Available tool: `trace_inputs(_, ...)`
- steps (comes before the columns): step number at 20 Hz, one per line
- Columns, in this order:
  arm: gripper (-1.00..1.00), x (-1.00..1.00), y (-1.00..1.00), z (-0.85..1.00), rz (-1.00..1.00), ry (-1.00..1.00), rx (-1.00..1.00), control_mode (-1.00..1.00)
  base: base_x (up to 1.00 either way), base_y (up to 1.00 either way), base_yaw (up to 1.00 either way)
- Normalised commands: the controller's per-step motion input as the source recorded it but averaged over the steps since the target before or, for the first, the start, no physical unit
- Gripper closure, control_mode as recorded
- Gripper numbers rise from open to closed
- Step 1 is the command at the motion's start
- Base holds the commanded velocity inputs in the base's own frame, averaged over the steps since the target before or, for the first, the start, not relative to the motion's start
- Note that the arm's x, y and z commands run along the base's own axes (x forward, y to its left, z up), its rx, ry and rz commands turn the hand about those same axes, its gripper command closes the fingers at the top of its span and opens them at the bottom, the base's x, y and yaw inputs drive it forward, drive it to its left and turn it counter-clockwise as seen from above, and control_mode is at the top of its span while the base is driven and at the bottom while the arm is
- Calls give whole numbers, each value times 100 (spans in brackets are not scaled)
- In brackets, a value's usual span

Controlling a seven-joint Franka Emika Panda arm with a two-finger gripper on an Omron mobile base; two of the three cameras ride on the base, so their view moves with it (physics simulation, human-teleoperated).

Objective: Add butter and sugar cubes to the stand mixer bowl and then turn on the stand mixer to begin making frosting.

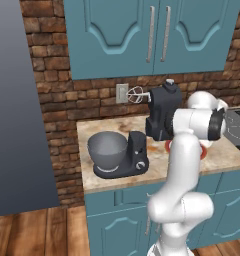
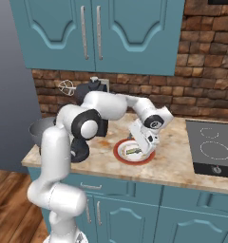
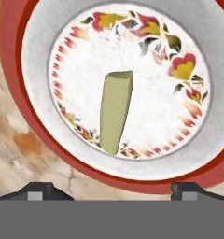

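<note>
A pale olive-yellow stick of butter (image 3: 116, 112) lies on a floral plate with a red rim (image 3: 11, 93). My gripper (image 3: 113, 190) hangs just above it, open, with one fingertip at each side of the bottom edge and nothing between them. From the right base view the gripper (image 2: 140, 148) points down over the plate (image 2: 119, 154) and the butter (image 2: 133, 151). The grey stand mixer bowl (image 1: 108, 149) sits on the dark stand mixer (image 1: 138, 156) to the left, with its head (image 1: 164, 112) tilted up and its whisk (image 1: 136, 94) raised.
My white arm crosses in front of the plate in the left base view and partly covers the bowl (image 2: 39, 130) in the right base view. A black cooktop (image 2: 213, 148) lies at the counter's right. Blue cabinets (image 2: 97, 33) hang overhead.
</note>
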Motion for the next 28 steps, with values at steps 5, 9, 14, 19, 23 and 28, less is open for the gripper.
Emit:
trace_inputs(5,-100,26,0,-31,-13,9,0,-100,0,0,0)
trace_inputs(9,-100,29,0,-28,-13,9,0,-100,0,0,0)
trace_inputs(14,-100,17,0,-30,-13,11,0,-100,0,0,0)
trace_inputs(19,-100,0,0,-37,-13,10,-2,-100,0,0,0)
trace_inputs(23,-100,0,0,-49,-12,12,-5,-100,0,0,0)
trace_inputs(28,100,0,2,-55,-13,17,-8,-100,0,0,0)
